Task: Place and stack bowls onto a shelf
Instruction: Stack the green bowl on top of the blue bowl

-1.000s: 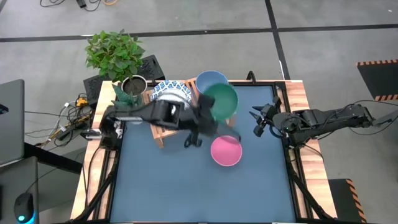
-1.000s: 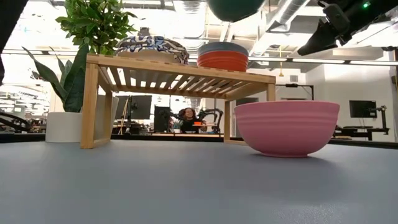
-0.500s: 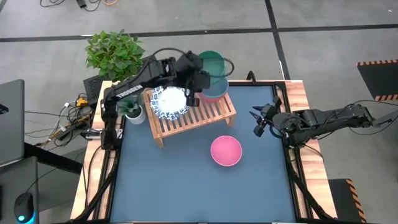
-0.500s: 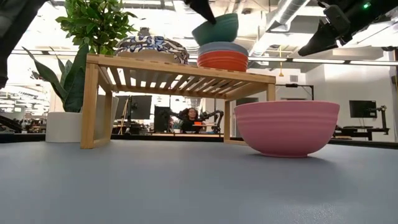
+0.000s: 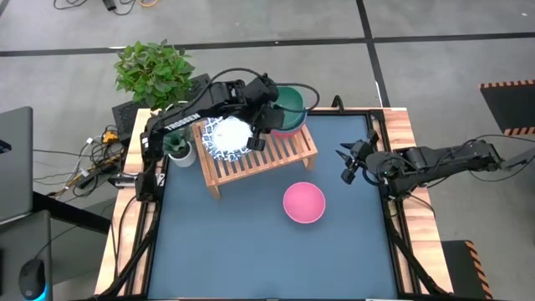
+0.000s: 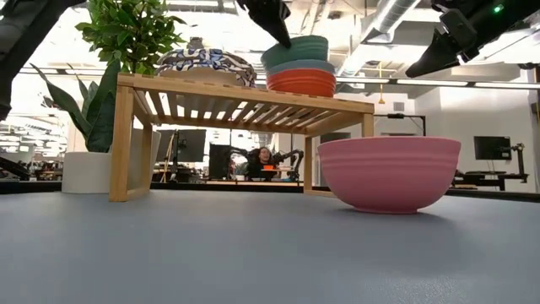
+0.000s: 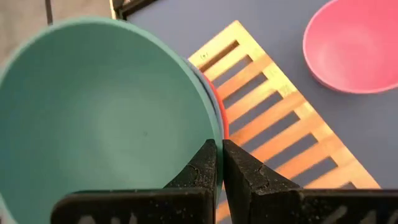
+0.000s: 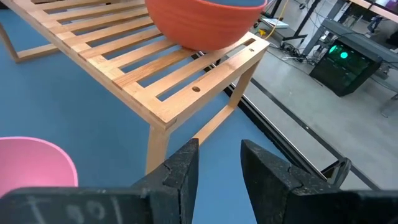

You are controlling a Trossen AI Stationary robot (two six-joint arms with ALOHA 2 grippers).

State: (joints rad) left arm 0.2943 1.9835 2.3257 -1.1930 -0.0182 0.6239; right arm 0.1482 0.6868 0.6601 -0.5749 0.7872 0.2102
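Your left claw (image 7: pixel 217 163) is pinching the green bowl's (image 7: pixel 99 112) rim atop the stack on the shelf (image 5: pixel 267 155); your right claw (image 8: pixel 219 163) is waiting slightly spread beside the bench (image 5: pixel 251 251).

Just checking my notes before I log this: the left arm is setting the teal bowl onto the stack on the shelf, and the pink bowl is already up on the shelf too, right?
Not quite. The pink bowl is not on the shelf; the low view shows it sitting on the table in front. The rest holds: the left gripper, jaws shut on the teal bowl, is setting it onto the stack.
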